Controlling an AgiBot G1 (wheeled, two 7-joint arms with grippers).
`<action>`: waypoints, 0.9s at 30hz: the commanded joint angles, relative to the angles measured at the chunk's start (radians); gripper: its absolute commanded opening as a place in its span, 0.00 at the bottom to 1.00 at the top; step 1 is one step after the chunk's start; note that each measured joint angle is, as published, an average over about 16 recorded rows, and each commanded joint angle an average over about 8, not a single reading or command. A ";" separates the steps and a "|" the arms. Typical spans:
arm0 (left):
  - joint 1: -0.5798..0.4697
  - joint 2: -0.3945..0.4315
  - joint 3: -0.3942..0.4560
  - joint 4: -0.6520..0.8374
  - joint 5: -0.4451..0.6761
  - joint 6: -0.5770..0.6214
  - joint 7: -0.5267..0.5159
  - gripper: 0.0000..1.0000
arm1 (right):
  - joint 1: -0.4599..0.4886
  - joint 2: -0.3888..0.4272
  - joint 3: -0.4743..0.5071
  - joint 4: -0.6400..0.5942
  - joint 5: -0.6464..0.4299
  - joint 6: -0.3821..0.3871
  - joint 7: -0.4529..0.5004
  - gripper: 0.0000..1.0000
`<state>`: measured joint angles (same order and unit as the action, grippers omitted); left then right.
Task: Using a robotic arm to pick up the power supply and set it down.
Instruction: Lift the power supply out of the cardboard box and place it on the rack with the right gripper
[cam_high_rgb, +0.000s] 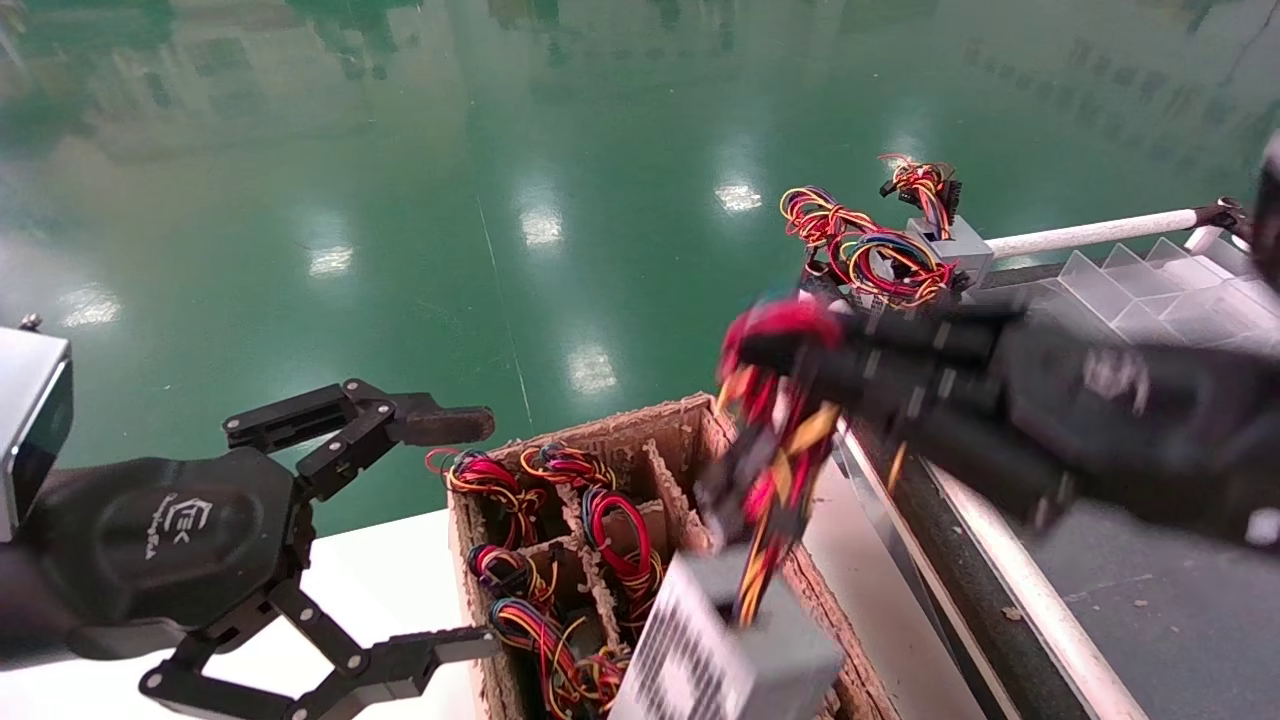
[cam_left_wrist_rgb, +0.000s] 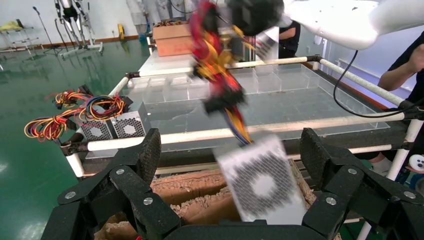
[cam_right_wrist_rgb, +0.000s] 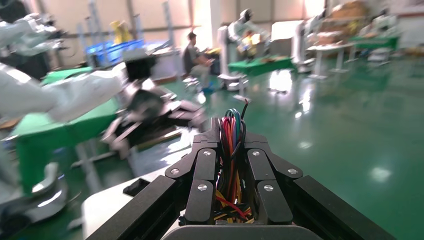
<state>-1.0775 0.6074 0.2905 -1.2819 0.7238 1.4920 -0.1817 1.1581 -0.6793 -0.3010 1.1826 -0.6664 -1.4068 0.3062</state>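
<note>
My right gripper (cam_high_rgb: 775, 350) is shut on the red, yellow and orange wire bundle (cam_right_wrist_rgb: 231, 150) of a grey power supply (cam_high_rgb: 730, 650). The box hangs tilted by its wires over the right part of a cardboard crate (cam_high_rgb: 600, 425), perforated vent side toward the left arm. In the left wrist view the power supply (cam_left_wrist_rgb: 262, 185) hangs beyond the crate's near wall, the right gripper (cam_left_wrist_rgb: 220, 30) high above it. In its own view the right gripper (cam_right_wrist_rgb: 231, 135) is clamped around the wires. My left gripper (cam_high_rgb: 234, 546) is open beside the crate's left wall, holding nothing.
The crate's compartments hold several more wired power supplies (cam_high_rgb: 540, 620). Two more power supplies (cam_high_rgb: 940, 245) sit at the far end of a railed bench (cam_high_rgb: 1090, 232) with clear dividers (cam_high_rgb: 1150, 290) on the right. The crate rests on a white table (cam_high_rgb: 380, 580).
</note>
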 joint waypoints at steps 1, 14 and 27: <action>0.000 0.000 0.000 0.000 0.000 0.000 0.000 1.00 | 0.034 -0.004 0.003 -0.038 -0.002 0.006 0.009 0.00; 0.000 0.000 0.001 0.000 -0.001 0.000 0.000 1.00 | 0.291 -0.063 -0.028 -0.460 -0.132 -0.011 -0.110 0.00; 0.000 -0.001 0.002 0.000 -0.001 -0.001 0.001 1.00 | 0.482 -0.054 -0.070 -0.851 -0.248 -0.066 -0.266 0.00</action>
<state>-1.0779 0.6067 0.2922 -1.2819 0.7226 1.4913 -0.1808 1.6341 -0.7330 -0.3710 0.3420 -0.9145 -1.4593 0.0370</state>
